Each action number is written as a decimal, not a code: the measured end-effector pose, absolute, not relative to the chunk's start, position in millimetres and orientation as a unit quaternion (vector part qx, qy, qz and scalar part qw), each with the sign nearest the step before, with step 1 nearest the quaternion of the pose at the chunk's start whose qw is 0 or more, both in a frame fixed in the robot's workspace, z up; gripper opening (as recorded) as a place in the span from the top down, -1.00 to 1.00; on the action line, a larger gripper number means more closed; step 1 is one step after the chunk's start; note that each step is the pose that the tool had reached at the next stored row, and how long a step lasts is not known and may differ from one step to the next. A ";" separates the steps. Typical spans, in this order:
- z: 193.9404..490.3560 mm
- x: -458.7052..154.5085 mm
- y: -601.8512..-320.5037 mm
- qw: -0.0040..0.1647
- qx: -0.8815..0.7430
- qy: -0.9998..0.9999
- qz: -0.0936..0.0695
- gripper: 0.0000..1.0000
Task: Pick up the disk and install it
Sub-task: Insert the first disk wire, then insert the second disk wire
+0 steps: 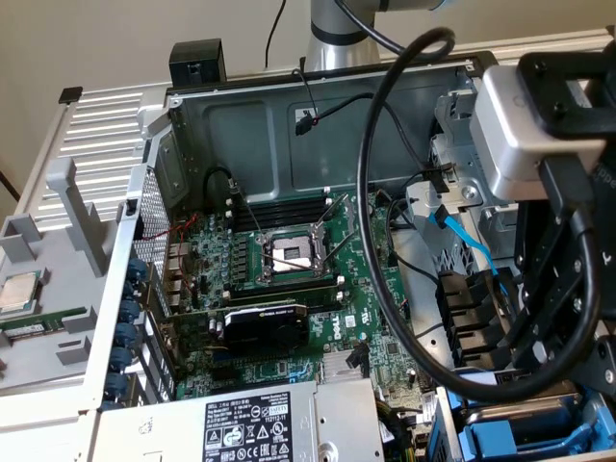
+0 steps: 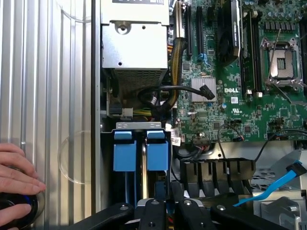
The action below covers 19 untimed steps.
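Note:
The disk's bright blue carrier (image 2: pixel 157 152) sits in the drive bay at the corner of the open computer case, beside the power supply. In the exterior view it shows at the lower right (image 1: pixel 525 435) with a grey face inside the blue frame. My gripper (image 2: pixel 170 211) hangs directly over that bay, its black fingers (image 2: pixel 153 211) drawn close together. Whether they touch or pinch the carrier I cannot tell. In the exterior view the gripper (image 1: pixel 563 375) comes down from the upper right, a thick black cable looping off it.
A grey power-supply box (image 2: pixel 136 43) borders the bay. The motherboard (image 1: pixel 289 289) with its open CPU socket (image 1: pixel 292 252) fills the case floor. A blue SATA cable (image 2: pixel 283 184) lies near the bay. A person's hand (image 2: pixel 17 177) rests on a black knob outside the case.

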<state>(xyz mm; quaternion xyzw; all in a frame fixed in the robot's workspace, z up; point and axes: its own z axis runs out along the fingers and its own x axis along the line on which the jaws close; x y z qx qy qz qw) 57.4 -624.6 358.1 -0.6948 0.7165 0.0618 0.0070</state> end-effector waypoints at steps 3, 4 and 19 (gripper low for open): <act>357.8 57.4 -624.6 0.007 -0.695 0.716 0.062 0.67; 357.7 57.4 -624.6 0.007 -0.695 0.716 0.062 0.67; 353.2 57.4 -624.7 0.007 -0.695 0.716 0.061 0.67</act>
